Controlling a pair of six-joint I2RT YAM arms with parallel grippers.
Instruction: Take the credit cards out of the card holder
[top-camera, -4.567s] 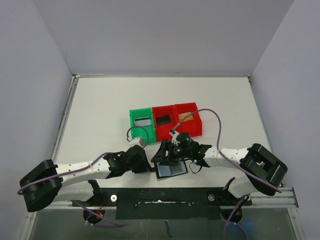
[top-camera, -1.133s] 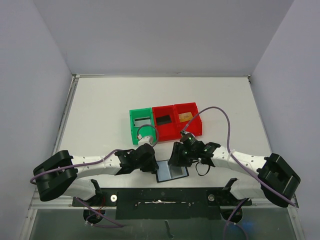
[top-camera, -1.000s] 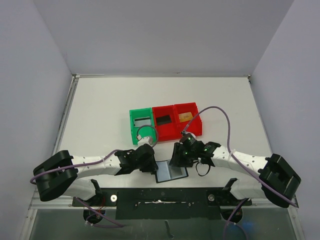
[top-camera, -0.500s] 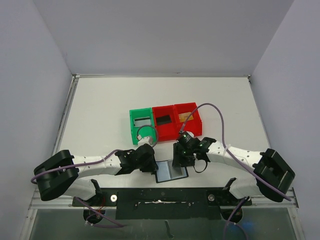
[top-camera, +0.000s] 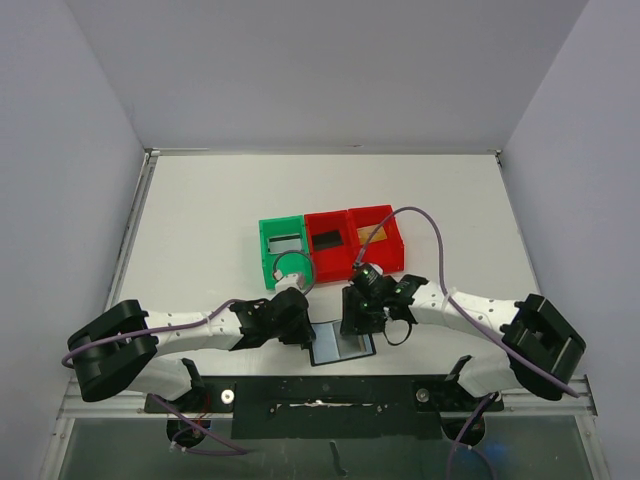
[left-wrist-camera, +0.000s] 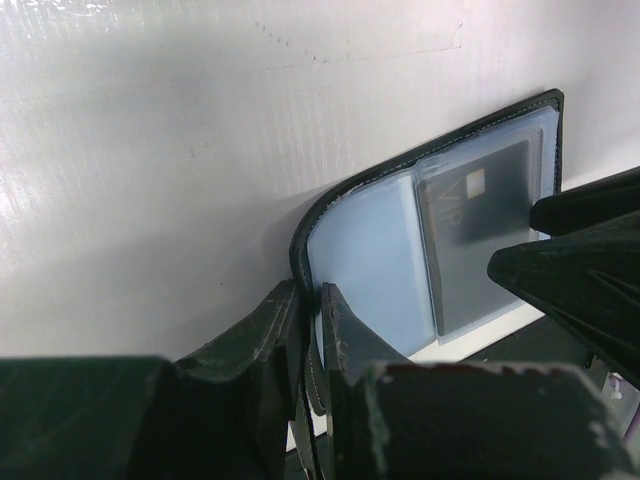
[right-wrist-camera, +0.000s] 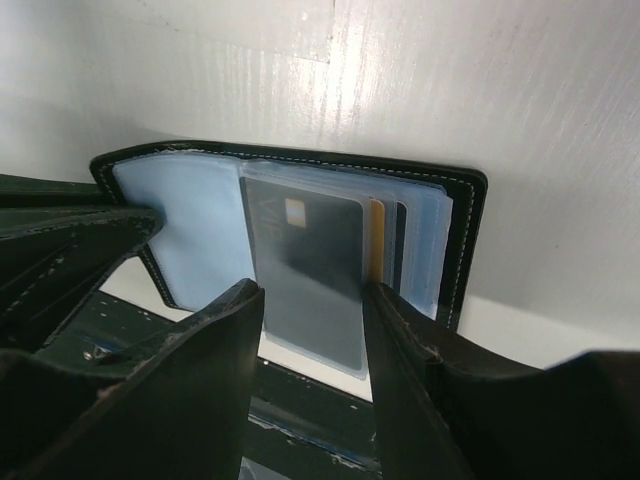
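Compared with a few seconds ago, the left gripper has come closer to the right one and reaches the edge of the card holder. The dark flap that stood up between the two grippers is no longer raised.

The left gripper is clenched on the holder's near left edge. The black stitched rim passes between its two fingers and curves up a little there. From this gripper the open holder spreads away to the right, with its blue-grey glossy pockets facing up.

The right gripper is over the other half, its jaws apart and grasping nothing. Between its fingers lies a greyish card with a small light square on it, inside the clear top pocket. Just right of this card, under the pocket's film, the narrow edge of a tan-gold card shows, and then a darker edge — I cannot tell what it is.

Beyond the right gripper three bins stand in a row on the white table, touching each other. The green bin holds a greyish flat piece, the middle red bin a black one. The right red bin is crossed by the purple cable of the right arm.
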